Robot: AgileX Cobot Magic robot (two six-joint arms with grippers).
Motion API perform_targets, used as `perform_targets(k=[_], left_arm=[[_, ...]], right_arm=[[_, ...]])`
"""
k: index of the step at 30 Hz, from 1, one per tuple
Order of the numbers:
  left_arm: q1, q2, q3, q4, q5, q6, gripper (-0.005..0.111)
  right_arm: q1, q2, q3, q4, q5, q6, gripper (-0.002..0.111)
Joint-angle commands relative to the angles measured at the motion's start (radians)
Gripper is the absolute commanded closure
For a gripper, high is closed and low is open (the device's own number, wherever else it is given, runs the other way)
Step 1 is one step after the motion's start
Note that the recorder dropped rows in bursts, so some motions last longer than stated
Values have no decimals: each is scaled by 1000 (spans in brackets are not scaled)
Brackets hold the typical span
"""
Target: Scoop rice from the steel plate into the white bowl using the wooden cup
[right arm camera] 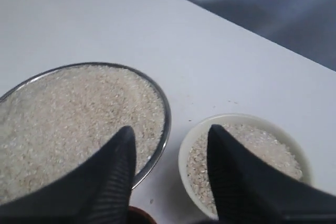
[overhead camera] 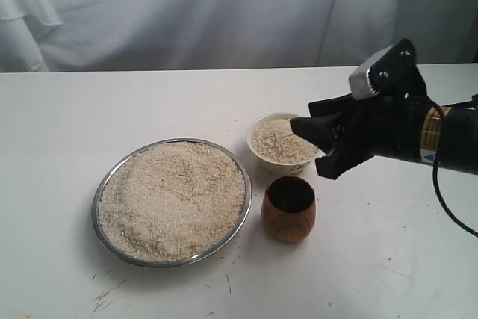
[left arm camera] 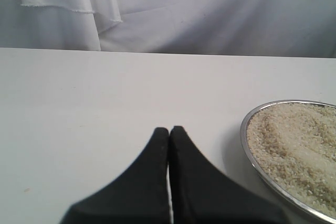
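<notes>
A: How is the wooden cup point(overhead camera: 288, 208) set, and where is it found?

B: It is stood upright with its mouth turned up and its long axis vertical. It is seen low and a little right of centre in the exterior view, on the white table point(overhead camera: 67, 125).

A: What is placed around it?

B: The steel plate point(overhead camera: 96, 211) is laid just to its left, with a thin strip of table between them, and is heaped with rice point(overhead camera: 172, 199) nearly to the rim. The white bowl point(overhead camera: 287, 167), also filled with grains, is set just above the cup in the frame. Whether cup and bowl touch cannot be told.

A: Is anything found in the way?

B: The right gripper point(overhead camera: 308, 147) is held above the cup, over the right side of the bowl, and its arm is seen at the right edge of the frame. Its jaws are spread and nothing is gripped. In the right wrist view the plate's rim and the bowl are seen on either side of the gap.

A: And the other one?

B: The left gripper point(left arm camera: 169, 129) is shown only in the left wrist view. Its fingers are pressed together on nothing, over bare table near the plate's edge.

A: How is the cup described?

B: Glossy reddish-brown wood is seen, rounded and marked with grain, and the inside is dark
</notes>
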Motion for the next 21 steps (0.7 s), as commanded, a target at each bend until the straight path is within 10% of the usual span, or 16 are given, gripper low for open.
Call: perform_targets(k=[1, 12, 21], left_arm=[[-2, -5, 5, -1, -6, -3, 107], [-2, -5, 5, -1, -6, -3, 107], [-2, -5, 5, -1, -6, -3, 107]], right_arm=[[2, -73, 50, 123, 52, 28, 79], [2, -212, 153, 338, 198, -6, 108], [2, -341, 159, 379, 294, -17, 108]])
